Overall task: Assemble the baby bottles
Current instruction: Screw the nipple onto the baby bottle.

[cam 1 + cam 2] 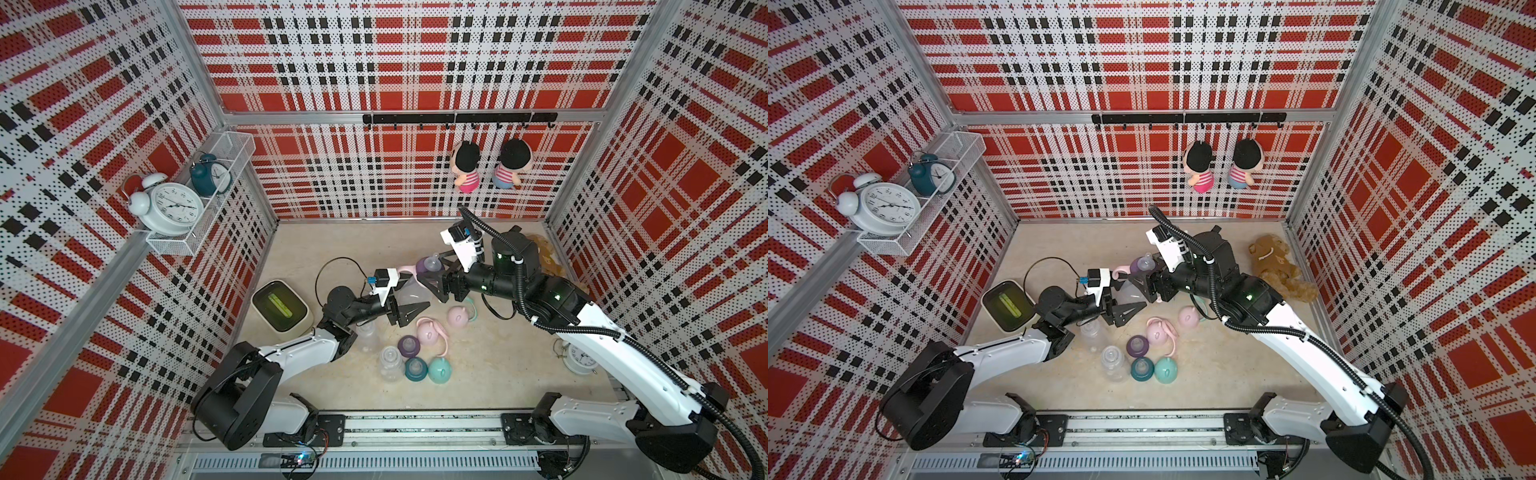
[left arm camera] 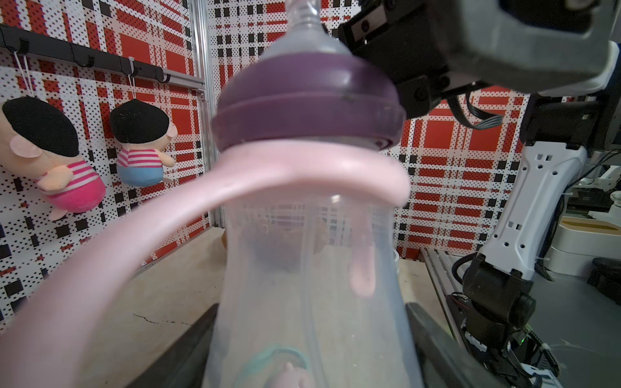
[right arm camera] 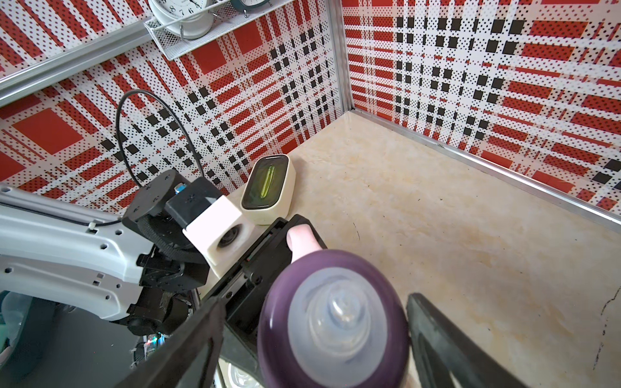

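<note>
Left tool (image 1: 415,294) is pinching the clear bottle (image 2: 302,252) at frame centre; right tool (image 3: 316,302), spread, is straddling its purple collar (image 1: 428,265). Wire basket (image 1: 172,245), upper left, is holding two clocks (image 1: 172,208).

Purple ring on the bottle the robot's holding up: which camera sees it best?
The left wrist view: the purple ring shows large and side-on, seated above the pink handle on the clear bottle. The right wrist view looks down on it, its lower part cut off. In both top views it is tiny.
</note>
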`<state>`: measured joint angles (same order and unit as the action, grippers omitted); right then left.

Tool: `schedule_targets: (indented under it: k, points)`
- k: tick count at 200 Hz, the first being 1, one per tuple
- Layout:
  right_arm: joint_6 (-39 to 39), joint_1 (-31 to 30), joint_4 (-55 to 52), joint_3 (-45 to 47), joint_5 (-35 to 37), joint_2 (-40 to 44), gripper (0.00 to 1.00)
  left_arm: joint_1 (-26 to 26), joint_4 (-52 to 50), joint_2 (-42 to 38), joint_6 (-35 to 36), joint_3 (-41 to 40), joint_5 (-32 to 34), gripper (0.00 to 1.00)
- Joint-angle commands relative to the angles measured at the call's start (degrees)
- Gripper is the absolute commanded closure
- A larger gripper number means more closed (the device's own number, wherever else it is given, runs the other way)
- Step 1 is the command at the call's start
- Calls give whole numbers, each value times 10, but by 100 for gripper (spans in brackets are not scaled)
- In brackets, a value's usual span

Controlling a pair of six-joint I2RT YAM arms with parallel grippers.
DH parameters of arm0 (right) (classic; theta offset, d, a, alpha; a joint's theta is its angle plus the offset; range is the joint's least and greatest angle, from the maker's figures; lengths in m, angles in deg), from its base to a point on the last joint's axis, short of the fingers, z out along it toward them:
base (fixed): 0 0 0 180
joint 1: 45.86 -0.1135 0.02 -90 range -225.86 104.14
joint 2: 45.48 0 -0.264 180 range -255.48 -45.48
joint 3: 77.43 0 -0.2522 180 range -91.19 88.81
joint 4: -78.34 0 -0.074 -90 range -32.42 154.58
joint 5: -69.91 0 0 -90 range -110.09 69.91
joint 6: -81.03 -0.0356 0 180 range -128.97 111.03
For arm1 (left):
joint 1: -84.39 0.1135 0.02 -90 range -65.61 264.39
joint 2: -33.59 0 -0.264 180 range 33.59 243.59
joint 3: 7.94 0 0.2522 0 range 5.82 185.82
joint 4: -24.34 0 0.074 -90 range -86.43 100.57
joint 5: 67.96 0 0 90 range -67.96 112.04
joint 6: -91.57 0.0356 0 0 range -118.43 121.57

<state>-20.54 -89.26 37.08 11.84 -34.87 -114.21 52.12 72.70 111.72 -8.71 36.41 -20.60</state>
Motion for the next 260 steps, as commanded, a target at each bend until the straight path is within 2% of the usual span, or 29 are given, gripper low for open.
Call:
schedule_targets:
  k: [1,71,117,174,229,260]
  points:
    - [11,-4,14,1,-11,-6,14,4,22,-16,-4,22,-6,100]
    - [16,-4,20,8,-12,-12,21,4,22,-15,-2,22,-6,100]
    - [17,-3,13,6,-20,-24,17,4,22,-13,-3,23,-8,100]
    - [19,-3,15,8,-16,-28,20,5,22,-14,-2,20,-6,100]
    - [18,-3,13,10,-13,-32,28,7,22,-18,-3,21,2,100]
    - [7,-3,5,12,0,-33,33,7,20,-18,-2,21,44,100]
